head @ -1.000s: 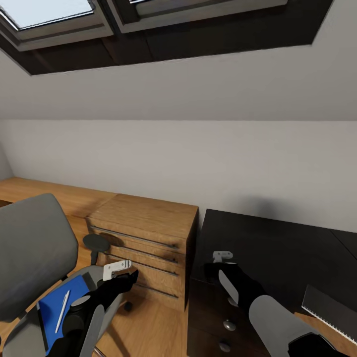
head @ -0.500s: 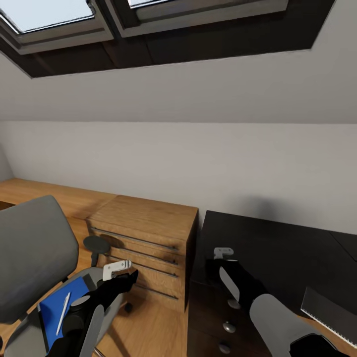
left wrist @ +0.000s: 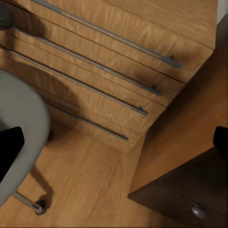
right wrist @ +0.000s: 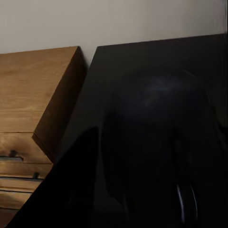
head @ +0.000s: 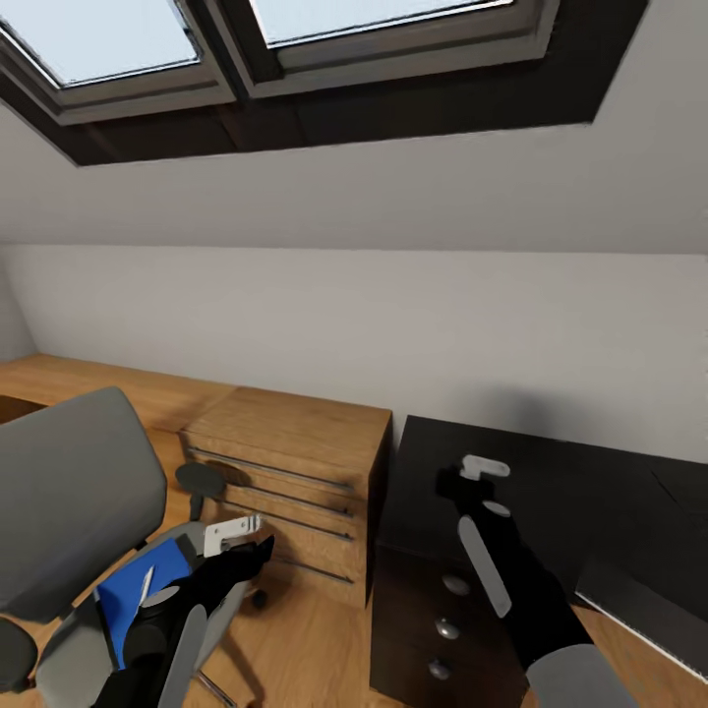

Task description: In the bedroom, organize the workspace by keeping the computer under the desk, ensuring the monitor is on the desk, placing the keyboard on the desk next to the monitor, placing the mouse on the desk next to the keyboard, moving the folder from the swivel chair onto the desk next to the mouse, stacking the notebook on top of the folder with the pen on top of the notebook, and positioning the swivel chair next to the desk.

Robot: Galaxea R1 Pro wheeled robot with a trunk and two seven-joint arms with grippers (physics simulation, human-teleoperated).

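Hovering just beside the grey swivel chair [head: 74,492], the left end effector [head: 234,532], its opening unreadable, risked knocking the pale pen [head: 146,583] off the bright-blue folder [head: 138,595].

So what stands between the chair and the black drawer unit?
The head view shows a wooden drawer chest between the chair and the black unit.
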